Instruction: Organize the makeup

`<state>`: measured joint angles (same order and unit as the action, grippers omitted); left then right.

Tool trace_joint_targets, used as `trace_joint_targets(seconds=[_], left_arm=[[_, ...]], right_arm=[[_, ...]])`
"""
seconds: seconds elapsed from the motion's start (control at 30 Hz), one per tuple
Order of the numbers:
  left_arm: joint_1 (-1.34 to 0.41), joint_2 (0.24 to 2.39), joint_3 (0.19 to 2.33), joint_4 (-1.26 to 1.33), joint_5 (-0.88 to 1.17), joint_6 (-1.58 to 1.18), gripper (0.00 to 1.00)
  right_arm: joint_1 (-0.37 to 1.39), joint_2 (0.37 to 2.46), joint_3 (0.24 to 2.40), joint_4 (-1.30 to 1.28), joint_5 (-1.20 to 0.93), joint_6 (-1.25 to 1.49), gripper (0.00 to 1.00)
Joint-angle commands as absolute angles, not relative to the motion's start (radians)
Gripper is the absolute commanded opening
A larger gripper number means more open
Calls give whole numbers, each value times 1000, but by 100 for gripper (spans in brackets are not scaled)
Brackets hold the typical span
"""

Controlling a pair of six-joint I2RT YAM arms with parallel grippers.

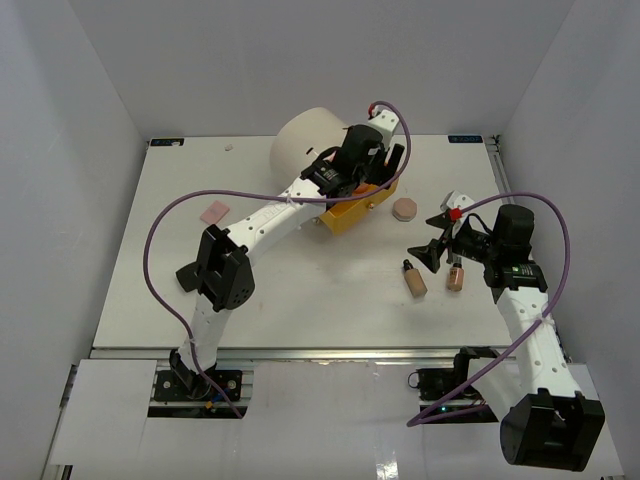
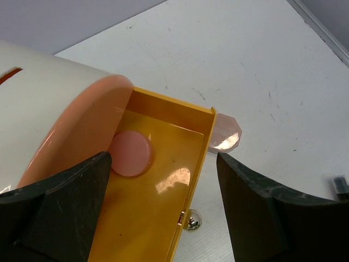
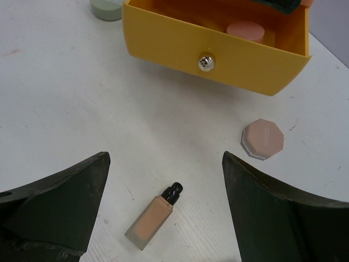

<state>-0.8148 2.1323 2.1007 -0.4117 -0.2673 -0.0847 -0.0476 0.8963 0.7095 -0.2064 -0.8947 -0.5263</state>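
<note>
From above, what looks like a beige compact [image 1: 404,209] lies on the worktop [image 1: 300,290], right of the yellow drawer [image 1: 350,214].

Left wrist: the left end effector [image 2: 162,164] gapes wide and empty over a round pink compact [image 2: 131,154] in the drawer.

Right wrist: the right end effector [image 3: 164,158] is wide and empty above a tan, black-capped bottle [image 3: 155,215].

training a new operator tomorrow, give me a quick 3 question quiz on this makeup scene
1. True or false: the pink round compact lies inside the open yellow drawer.
2. Where is the octagonal beige compact? A) in the drawer B) on the table beside the drawer C) stacked on the pink round compact
3. How many foundation bottles lie on the table in the top view?
Key: 1 true; 2 B; 3 two.
</note>
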Motion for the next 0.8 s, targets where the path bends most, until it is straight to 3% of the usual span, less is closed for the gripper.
trace_joint_targets(seconds=[0.0, 0.3, 0.5, 0.63, 0.77], left_arm=[[-819, 2114, 2143, -422, -281, -74, 90], [-841, 1918, 2070, -397, -103, -78, 90], [-834, 1557, 1655, -272, -93, -46, 98], [-752, 1239, 1193, -176, -155, -104, 98], [-647, 1045, 951, -127, -149, -140, 98]], right_arm=[[-62, 888, 706, -166, -925, -511, 90], [-77, 947, 684, -96, -832, -421, 90], [-55, 1097, 768, -112, -592, -328, 90], [-14, 1281, 916, -188, -455, -274, 90], [59, 1548, 1149, -364, -363, -267, 90]])
